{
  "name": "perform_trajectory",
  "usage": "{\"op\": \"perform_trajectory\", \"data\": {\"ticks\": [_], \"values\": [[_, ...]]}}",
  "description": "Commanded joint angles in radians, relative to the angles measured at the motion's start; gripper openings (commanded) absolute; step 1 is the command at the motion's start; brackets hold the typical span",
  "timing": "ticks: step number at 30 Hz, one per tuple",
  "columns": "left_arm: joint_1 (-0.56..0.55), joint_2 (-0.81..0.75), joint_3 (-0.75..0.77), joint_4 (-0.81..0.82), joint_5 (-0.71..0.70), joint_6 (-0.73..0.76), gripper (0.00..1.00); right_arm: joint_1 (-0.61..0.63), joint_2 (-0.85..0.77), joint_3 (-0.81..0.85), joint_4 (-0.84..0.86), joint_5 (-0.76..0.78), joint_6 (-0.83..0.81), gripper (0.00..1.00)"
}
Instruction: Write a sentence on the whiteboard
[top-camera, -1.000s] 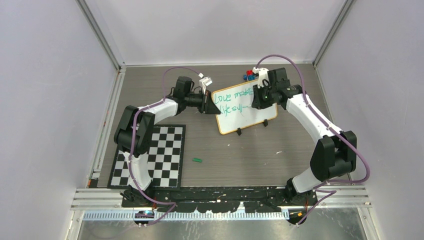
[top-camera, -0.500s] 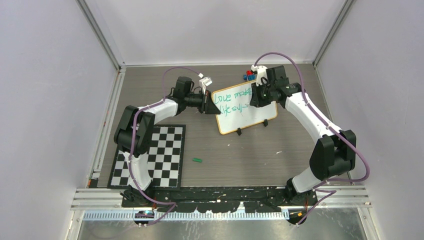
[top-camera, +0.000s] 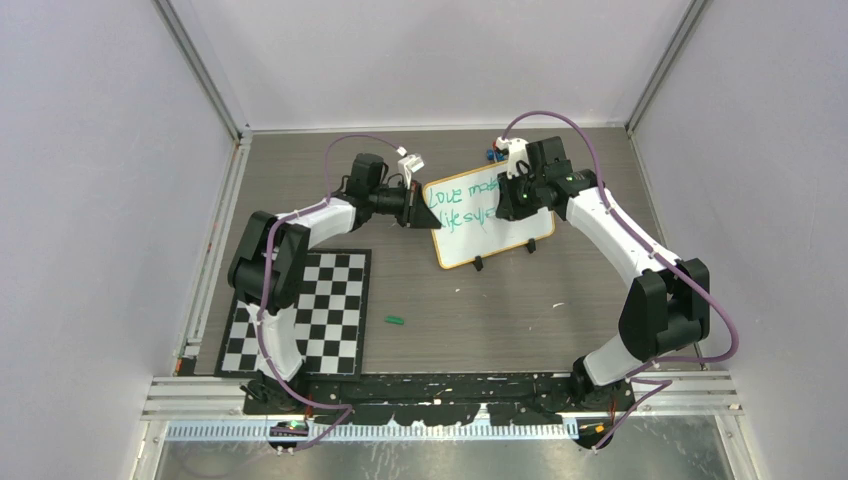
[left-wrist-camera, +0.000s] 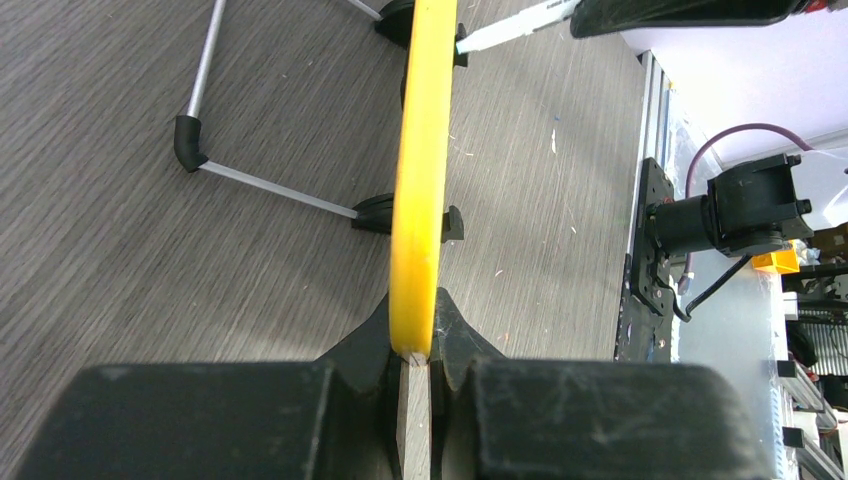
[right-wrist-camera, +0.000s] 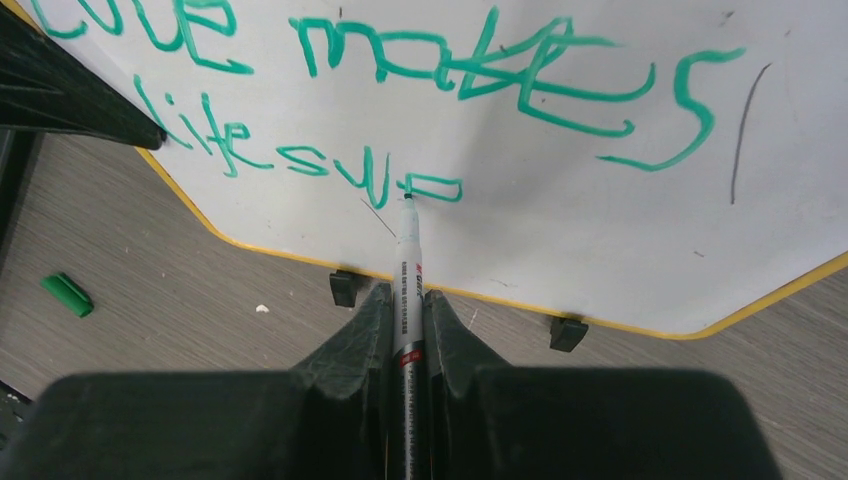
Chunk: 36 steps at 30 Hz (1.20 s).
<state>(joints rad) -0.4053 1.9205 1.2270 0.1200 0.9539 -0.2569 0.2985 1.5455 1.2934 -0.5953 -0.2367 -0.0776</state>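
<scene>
Marker tip on whiteboard at sentence end, blank rightward; right gripper clamps marker, left gripper pinches board edge.

Whiteboard: white face, yellow-orange frame, black feet. Sentence: green strokes, 2 lines. Thin dark streak near the board's right edge. Marker: white barrel w/ red band + small print, dark tip. Small piece on the table: green. Table: grey-brown wood grain. Mat at near-left corner: b/w checks. Left arm & right arm: white shells, black joints; cables purple. Left gripper & right gripper: black. At far edge, red + blue bits, prob. small blocks.
</scene>
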Motion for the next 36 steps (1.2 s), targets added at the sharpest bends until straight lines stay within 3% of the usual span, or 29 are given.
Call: {"op": "perform_trajectory", "data": {"ticks": [1, 23, 36], "values": [[-0.004, -0.031, -0.005, 0.027, 0.017, -0.001, 0.00, 0.003, -0.024, -0.024, 0.033, 0.018, -0.013, 0.00], [-0.004, -0.026, 0.001, 0.033, 0.020, -0.008, 0.00, -0.054, -0.074, 0.003, -0.001, -0.016, -0.030, 0.00], [-0.004, -0.026, 0.003, 0.033, 0.020, -0.007, 0.00, -0.079, -0.018, 0.023, 0.021, -0.004, -0.031, 0.00]]}}
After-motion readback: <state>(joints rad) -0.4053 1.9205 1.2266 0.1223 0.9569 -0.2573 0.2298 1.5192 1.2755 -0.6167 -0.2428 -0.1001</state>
